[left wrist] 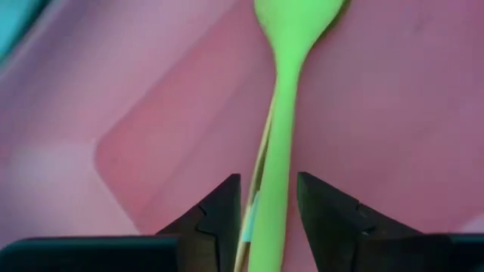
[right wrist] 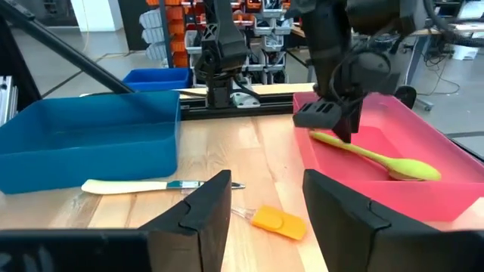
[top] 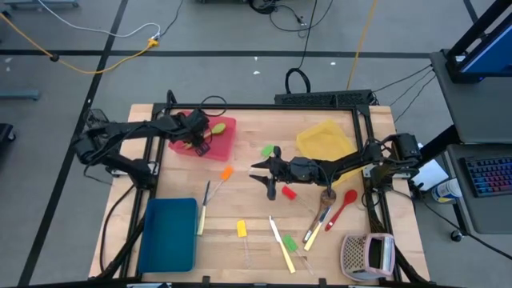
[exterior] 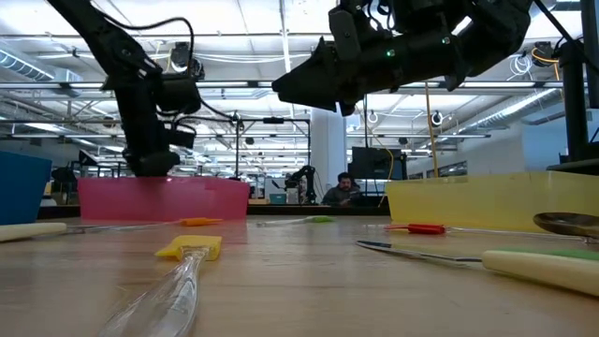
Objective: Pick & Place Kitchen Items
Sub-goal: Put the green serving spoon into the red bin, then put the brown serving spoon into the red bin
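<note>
A green spoon lies on the floor of the red tray at the table's far left, bowl toward the far side. My left gripper points down over the spoon's handle. It is open, one finger on each side of the handle with a narrow gap at both. My right gripper hangs level above the middle of the table, open with nothing between its fingers, pointing toward the red tray. Other kitchen items lie loose on the wood: an orange spatula and a cream-handled knife.
A blue tray sits near left and a yellow tray far right. A perforated box stands at the near right corner. Spatulas, knives and spoons lie scattered between them, among them a yellow spatula and a red spoon.
</note>
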Controlling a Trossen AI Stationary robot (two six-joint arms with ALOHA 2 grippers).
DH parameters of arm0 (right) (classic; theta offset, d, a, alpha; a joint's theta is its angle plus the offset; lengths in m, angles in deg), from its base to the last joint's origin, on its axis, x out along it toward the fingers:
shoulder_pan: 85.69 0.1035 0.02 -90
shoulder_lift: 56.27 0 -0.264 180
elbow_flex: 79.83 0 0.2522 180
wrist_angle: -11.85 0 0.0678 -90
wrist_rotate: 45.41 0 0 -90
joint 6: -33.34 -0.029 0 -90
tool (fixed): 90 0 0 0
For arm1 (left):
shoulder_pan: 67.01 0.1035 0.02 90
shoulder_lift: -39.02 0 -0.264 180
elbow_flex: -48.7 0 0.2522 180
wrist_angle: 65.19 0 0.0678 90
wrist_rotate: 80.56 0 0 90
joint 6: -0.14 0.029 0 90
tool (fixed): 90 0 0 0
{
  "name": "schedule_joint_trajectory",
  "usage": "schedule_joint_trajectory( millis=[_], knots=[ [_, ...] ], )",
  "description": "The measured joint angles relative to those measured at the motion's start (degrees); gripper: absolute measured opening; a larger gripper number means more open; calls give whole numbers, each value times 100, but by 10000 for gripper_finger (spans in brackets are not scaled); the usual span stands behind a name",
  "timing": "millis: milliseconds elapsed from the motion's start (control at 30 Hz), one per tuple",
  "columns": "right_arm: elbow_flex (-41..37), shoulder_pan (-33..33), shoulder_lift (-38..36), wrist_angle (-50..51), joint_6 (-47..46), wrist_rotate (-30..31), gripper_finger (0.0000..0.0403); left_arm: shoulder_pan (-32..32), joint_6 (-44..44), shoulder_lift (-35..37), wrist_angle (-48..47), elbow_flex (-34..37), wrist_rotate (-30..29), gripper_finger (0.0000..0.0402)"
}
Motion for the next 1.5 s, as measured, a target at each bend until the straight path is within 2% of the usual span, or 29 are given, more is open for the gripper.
schedule_joint_trajectory(
  millis=[133,367,533,633,833,967,1067,1133,1200,1333,1500],
  knots=[
    [0,123,0,-1,77,-3,181,-164,-74,476,-66,0,-166,136],
    [0,467,-1,61,29,-1,196,-664,-475,1451,-33,0,-65,136],
    [-2,721,-233,1304,-710,41,193,-1174,-603,1959,450,0,531,136],
    [-3,912,-445,2207,-1135,335,193,-1475,-602,2104,988,-4,690,136],
    [0,1320,-1034,3529,-1688,299,192,-2134,-443,2026,2056,-13,741,136],
    [0,1657,-1540,4634,-1646,263,192,-2425,-6,1899,2193,-11,739,136],
    [1,1877,-1880,5704,-1543,-67,192,-2520,172,1788,2185,-11,743,136],
    [0,2029,-2053,6404,-1794,-298,192,-2551,181,1695,2194,-11,733,136],
    [0,2223,-2184,7032,-2232,-285,192,-2551,197,1585,2236,-11,735,136],
    [0,2560,-2154,7859,-2429,-278,192,-2551,218,1348,2339,-11,682,136],
    [0,2755,-1807,8017,-2205,-293,192,-2551,185,1086,2673,-11,635,136]
  ],
)
